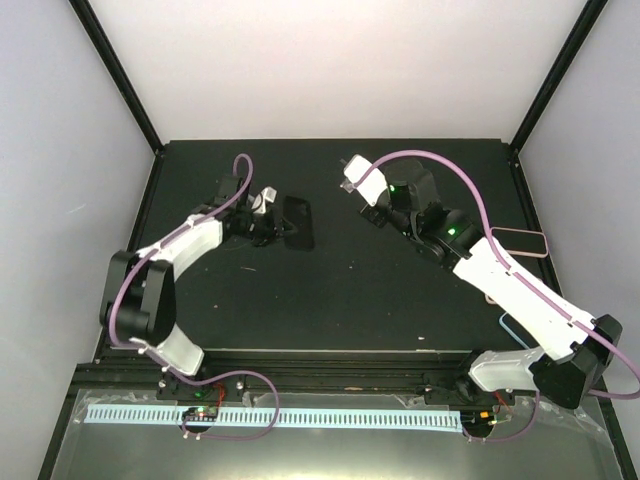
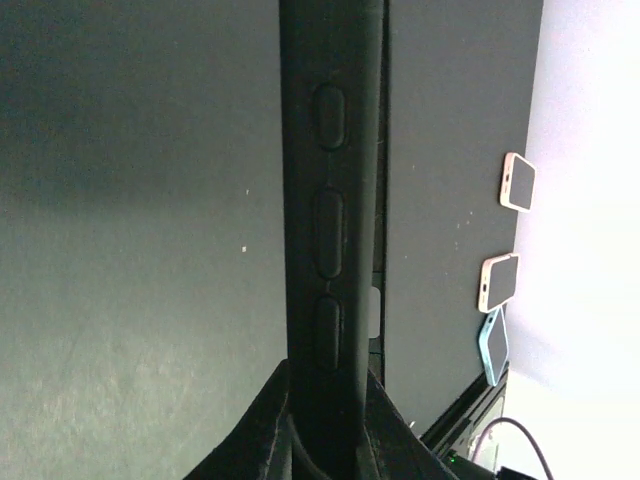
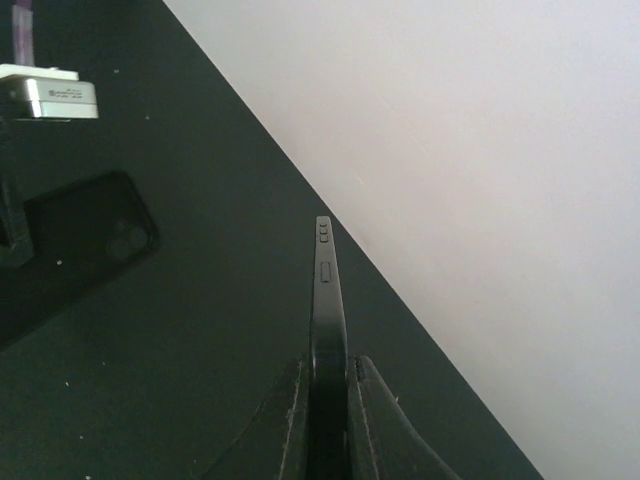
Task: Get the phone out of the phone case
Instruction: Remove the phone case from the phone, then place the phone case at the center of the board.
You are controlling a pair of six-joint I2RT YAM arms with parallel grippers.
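The black phone case (image 1: 298,222) is at the table's back middle, and my left gripper (image 1: 268,222) is shut on its near end. In the left wrist view the case (image 2: 330,200) runs edge-on between the jaws of the left gripper (image 2: 328,385), its button bumps facing the camera. My right gripper (image 1: 358,183) is shut on the phone (image 1: 350,176), held off the table and apart from the case. In the right wrist view the thin dark phone (image 3: 327,300) stands edge-on in the right gripper (image 3: 328,375). The case (image 3: 90,235) lies far left there.
A pink-rimmed case (image 1: 520,243) and a light blue one (image 1: 510,325) lie by the right edge. The left wrist view shows two pale phones (image 2: 518,182) (image 2: 498,282) and a light blue phone (image 2: 492,345) along that edge. White walls enclose the black table (image 1: 360,290).
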